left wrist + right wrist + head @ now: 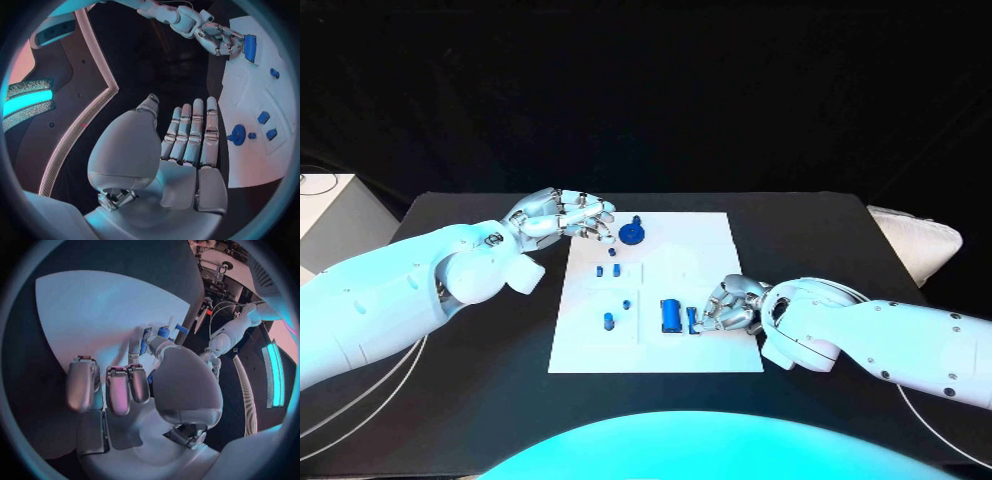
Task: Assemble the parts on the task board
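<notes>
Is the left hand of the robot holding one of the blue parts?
No, in the left wrist view the left hand is held above the table with partly bent fingers and nothing in it, at the far left corner of the task board.

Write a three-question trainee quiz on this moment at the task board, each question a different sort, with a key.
1. True or false: the left hand holds a blue part.
2. Multiple choice: the right hand is at which part of the task board? A) far edge B) near right part, beside the large blue block C) off the board, on the black table
3. Fill in: the round blue part with a knob lies on the board next to the ______ hand.

Key:
1. False; the left wrist view shows its fingers partly bent and its palm bare.
2. B; its fingers are curled down at a small blue part beside the block.
3. left
</notes>
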Controlling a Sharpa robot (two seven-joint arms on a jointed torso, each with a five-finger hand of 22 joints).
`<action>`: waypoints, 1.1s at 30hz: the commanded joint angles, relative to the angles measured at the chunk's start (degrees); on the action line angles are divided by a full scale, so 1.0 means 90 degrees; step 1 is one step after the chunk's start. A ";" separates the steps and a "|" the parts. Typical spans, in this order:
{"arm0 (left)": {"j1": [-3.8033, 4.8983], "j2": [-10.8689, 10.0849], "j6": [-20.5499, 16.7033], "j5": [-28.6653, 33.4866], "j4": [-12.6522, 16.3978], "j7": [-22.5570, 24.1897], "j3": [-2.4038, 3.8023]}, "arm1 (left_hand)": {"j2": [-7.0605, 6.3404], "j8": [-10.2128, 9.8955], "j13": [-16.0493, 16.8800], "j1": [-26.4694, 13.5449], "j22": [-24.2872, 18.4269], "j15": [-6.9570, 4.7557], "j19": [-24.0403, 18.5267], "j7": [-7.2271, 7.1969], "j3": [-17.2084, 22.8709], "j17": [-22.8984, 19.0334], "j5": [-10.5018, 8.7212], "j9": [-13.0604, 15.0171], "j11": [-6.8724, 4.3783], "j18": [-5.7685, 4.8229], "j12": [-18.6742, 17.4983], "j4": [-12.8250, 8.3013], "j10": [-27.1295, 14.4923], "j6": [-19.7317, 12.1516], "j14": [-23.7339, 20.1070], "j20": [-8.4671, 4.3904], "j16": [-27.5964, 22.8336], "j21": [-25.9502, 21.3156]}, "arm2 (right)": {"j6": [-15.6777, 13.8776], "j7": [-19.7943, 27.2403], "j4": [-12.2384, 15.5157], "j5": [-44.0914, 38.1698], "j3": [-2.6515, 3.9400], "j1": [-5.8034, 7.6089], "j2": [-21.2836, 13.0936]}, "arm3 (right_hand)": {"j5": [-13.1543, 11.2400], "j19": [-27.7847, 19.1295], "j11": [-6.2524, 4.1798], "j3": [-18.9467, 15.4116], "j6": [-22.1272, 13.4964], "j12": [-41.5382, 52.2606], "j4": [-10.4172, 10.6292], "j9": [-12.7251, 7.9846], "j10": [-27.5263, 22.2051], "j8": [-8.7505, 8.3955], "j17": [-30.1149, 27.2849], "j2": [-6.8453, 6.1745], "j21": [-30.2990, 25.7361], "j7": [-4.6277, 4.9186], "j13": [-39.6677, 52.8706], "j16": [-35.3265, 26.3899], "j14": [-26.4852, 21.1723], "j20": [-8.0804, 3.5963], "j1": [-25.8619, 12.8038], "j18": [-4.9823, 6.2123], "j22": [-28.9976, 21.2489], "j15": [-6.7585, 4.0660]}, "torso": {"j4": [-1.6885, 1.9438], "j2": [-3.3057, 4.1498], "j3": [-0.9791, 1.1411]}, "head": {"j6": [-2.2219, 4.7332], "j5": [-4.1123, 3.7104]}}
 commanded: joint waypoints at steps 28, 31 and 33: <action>-0.0032 0.0057 0.0053 0.0000 -0.0026 0.0118 0.0004 | 0.0087 0.0035 0.0010 0.0060 -0.0028 0.0027 0.0041 0.0141 -0.0054 0.0015 -0.0031 -0.0014 0.0027 0.0089 -0.0041 0.0001 -0.0023 0.0009 0.0021 0.0000 -0.0040 -0.0062 | -0.0598 0.0843 0.0265 0.0284 0.0042 -0.0002 -0.0169 | 0.0130 0.0299 -0.0054 -0.0021 -0.0044 0.0059 0.0012 0.0063 0.0263 0.0082 0.0821 -0.0105 -0.0157 -0.0021 0.1172 -0.0018 0.0484 -0.0046 0.0042 -0.0016 0.0776 -0.0041 | 0.0005 -0.0020 0.0006 | 0.0001 0.0016; -0.0037 0.0061 0.0059 0.0002 -0.0026 0.0116 0.0004 | 0.0087 0.0035 0.0010 0.0060 -0.0028 0.0027 0.0041 0.0141 -0.0054 0.0015 -0.0031 -0.0014 0.0027 0.0089 -0.0041 0.0001 -0.0023 0.0009 0.0021 0.0000 -0.0040 -0.0062 | -0.0590 0.0839 0.0344 0.0130 0.0047 0.0000 -0.0155 | 0.0128 0.0308 -0.0074 -0.0004 -0.0004 0.0310 -0.0007 0.0102 0.0378 0.0151 0.0830 -0.0088 -0.0127 -0.0047 0.1313 -0.0013 0.0487 -0.0052 0.0083 -0.0021 0.0793 -0.0055 | 0.0006 -0.0005 0.0011 | 0.0001 0.0021; -0.0040 0.0061 0.0059 0.0002 -0.0025 0.0115 0.0004 | 0.0087 0.0035 0.0010 0.0060 -0.0028 0.0027 0.0041 0.0141 -0.0054 0.0015 -0.0031 -0.0014 0.0027 0.0089 -0.0041 0.0001 -0.0023 0.0009 0.0021 0.0000 -0.0040 -0.0062 | -0.0594 0.0775 0.0389 -0.0025 0.0049 0.0000 -0.0135 | 0.0118 0.0316 -0.0089 -0.0006 0.0021 0.0410 -0.0006 0.0127 0.0424 0.0194 0.0848 -0.0087 -0.0091 -0.0065 0.1368 -0.0001 0.0491 -0.0058 0.0084 -0.0026 0.0810 -0.0066 | 0.0004 0.0000 0.0004 | 0.0001 0.0019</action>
